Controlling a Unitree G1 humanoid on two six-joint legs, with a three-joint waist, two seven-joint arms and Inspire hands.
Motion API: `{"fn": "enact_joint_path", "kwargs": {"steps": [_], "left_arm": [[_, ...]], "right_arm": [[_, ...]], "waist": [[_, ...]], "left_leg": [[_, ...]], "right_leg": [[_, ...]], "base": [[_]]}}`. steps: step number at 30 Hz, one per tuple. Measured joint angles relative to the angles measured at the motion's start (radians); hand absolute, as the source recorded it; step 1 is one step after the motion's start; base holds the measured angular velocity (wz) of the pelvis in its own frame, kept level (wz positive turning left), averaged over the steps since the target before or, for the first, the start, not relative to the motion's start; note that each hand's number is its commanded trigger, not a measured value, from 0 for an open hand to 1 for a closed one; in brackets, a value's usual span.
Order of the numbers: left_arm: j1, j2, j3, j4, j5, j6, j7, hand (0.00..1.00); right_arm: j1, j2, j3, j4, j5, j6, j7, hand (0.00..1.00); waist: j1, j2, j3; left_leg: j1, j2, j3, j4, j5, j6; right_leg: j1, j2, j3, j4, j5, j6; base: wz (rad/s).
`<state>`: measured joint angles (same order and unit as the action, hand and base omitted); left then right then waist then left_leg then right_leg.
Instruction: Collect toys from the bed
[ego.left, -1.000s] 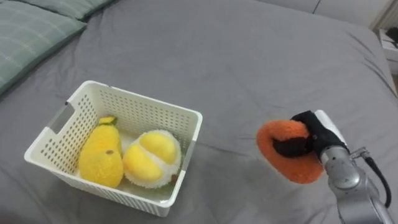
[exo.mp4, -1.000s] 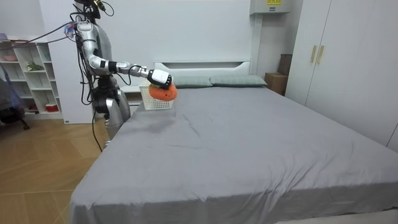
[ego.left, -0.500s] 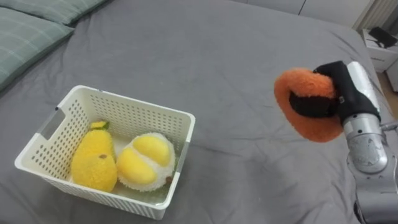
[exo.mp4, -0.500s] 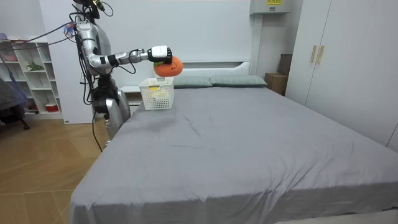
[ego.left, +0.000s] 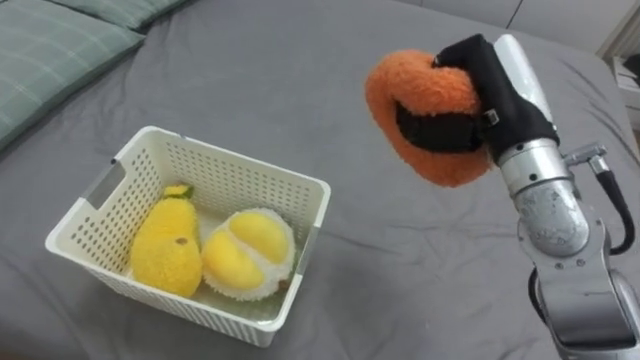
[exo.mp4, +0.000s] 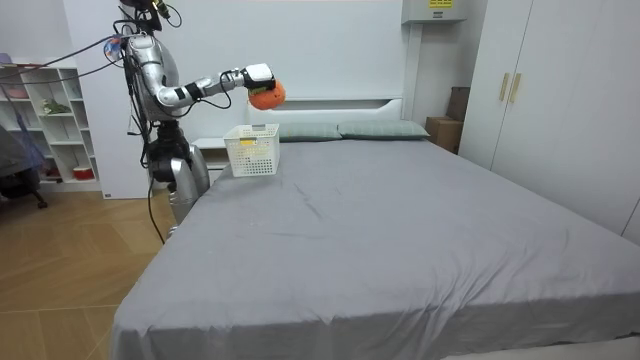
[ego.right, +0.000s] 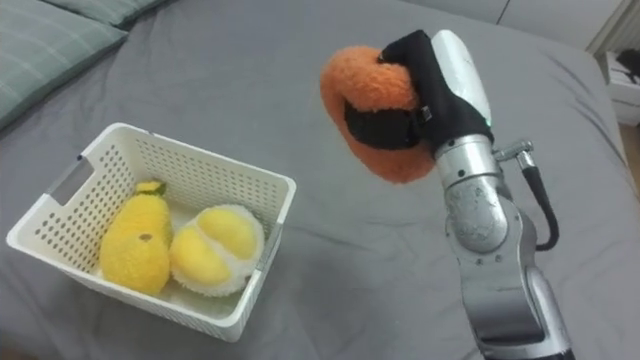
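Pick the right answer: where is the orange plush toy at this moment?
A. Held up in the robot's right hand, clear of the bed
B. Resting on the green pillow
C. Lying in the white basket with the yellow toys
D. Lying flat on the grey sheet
A: the right hand is curled round the orange plush toy in the air above the bed, while the white basket holds the yellow toys.

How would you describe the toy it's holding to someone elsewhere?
Above the grey bed, right of the white basket, the robot's right hand is raised. It grips a fuzzy orange toy, unlike the two yellow toys lying in the basket.
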<state>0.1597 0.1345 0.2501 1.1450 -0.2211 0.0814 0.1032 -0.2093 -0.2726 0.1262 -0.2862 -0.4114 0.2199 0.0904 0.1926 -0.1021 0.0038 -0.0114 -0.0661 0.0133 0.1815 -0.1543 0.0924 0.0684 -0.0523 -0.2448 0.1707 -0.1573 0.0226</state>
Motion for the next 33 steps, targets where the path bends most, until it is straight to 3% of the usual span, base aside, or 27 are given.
{"fn": "enact_joint_path", "kwargs": {"steps": [3, 8, 10, 16, 22, 23, 24, 25, 26, 28, 33], "left_arm": [[-0.006, 0.006, 0.0, 0.003, 0.0, 0.0, 0.0, 0.0], [-0.015, 0.013, -0.006, 0.012, -0.002, 0.0, 0.004, 0.0], [-0.013, 0.017, -0.033, 0.014, -0.007, 0.002, 0.003, 0.0], [-0.021, 0.02, -0.07, 0.001, -0.002, 0.002, 0.001, 0.0], [-0.014, 0.028, -0.081, -0.029, -0.001, 0.002, 0.037, 0.0], [-0.015, 0.028, -0.082, -0.029, 0.0, 0.003, 0.046, 0.0], [-0.016, 0.028, -0.09, -0.03, 0.0, 0.003, 0.062, 0.0], [-0.016, 0.028, -0.097, -0.03, 0.0, 0.004, 0.074, 0.0], [-0.014, 0.026, -0.098, -0.029, 0.0, 0.005, 0.081, 0.0], [-0.015, 0.02, -0.098, -0.031, 0.004, 0.007, 0.102, 0.0], [-0.016, 0.005, -0.099, -0.036, 0.02, 0.017, 0.13, 0.0]], "right_arm": [[-0.036, 0.0, 0.034, -0.009, 0.031, 0.0, 0.002, 1.0], [-0.082, 0.002, 0.121, -0.009, 0.0, 0.008, 0.025, 1.0], [-0.088, 0.022, 0.168, -0.009, -0.007, 0.03, 0.045, 1.0], [-0.096, 0.065, 0.244, 0.002, 0.009, 0.038, 0.078, 1.0], [-0.122, 0.086, 0.33, 0.099, 0.049, 0.039, 0.075, 1.0], [-0.124, 0.09, 0.336, 0.116, 0.052, 0.039, 0.075, 0.92], [-0.124, 0.097, 0.346, 0.148, 0.052, 0.04, 0.075, 0.76], [-0.124, 0.105, 0.355, 0.183, 0.054, 0.041, 0.075, 0.55], [-0.124, 0.109, 0.357, 0.202, 0.058, 0.041, 0.075, 0.2], [-0.124, 0.116, 0.356, 0.289, 0.084, 0.042, 0.072, 0.0], [-0.124, 0.133, 0.356, 0.418, 0.084, 0.043, 0.057, 0.0]], "waist": [[0.012, -0.008, -0.001], [0.054, -0.034, 0.0044], [0.066, -0.046, 0.0027], [0.115, -0.061, 0.0068], [0.175, -0.071, 0.0113], [0.176, -0.071, 0.0114], [0.184, -0.071, 0.0118], [0.193, -0.068, 0.0137], [0.198, -0.067, 0.0151], [0.198, -0.065, 0.0164], [0.208, -0.064, 0.0204]], "left_leg": [[-0.002, -0.001, -0.015, -0.002, 0.001, -0.002], [-0.008, -0.002, -0.028, -0.002, 0.002, -0.004], [-0.012, -0.004, -0.042, 0.0, 0.002, -0.004], [-0.032, -0.017, -0.078, 0.01, 0.003, -0.003], [-0.046, -0.02, -0.093, 0.011, 0.006, -0.004], [-0.046, -0.02, -0.098, 0.014, 0.006, -0.004], [-0.048, -0.021, -0.101, 0.016, 0.006, -0.004], [-0.048, -0.021, -0.102, 0.018, 0.006, -0.004], [-0.051, -0.022, -0.104, 0.018, 0.006, -0.004], [-0.066, -0.029, -0.128, 0.026, 0.008, -0.003], [-0.079, -0.037, -0.148, 0.03, 0.015, -0.002]], "right_leg": [[0.001, 0.001, -0.003, -0.001, 0.0, 0.0], [0.0, 0.003, -0.012, -0.004, 0.0, 0.0], [0.002, 0.002, -0.03, -0.005, 0.0, 0.0], [0.004, -0.007, -0.085, -0.018, 0.0, 0.0], [-0.002, -0.007, -0.093, -0.02, 0.0, 0.0], [-0.002, -0.007, -0.095, -0.02, 0.0, 0.001], [-0.002, -0.007, -0.102, -0.02, 0.001, 0.002], [-0.001, -0.007, -0.107, -0.02, 0.001, 0.002], [0.0, -0.007, -0.111, -0.02, 0.001, 0.002], [-0.001, -0.011, -0.132, -0.021, 0.001, 0.002], [-0.004, -0.015, -0.151, -0.02, 0.001, 0.002]], "base": [[0.1], [0.08], [0.16], [0.17], [0.09], [0.18], [0.11], [0.06], [0.09], [0.27], [0.16]]}}
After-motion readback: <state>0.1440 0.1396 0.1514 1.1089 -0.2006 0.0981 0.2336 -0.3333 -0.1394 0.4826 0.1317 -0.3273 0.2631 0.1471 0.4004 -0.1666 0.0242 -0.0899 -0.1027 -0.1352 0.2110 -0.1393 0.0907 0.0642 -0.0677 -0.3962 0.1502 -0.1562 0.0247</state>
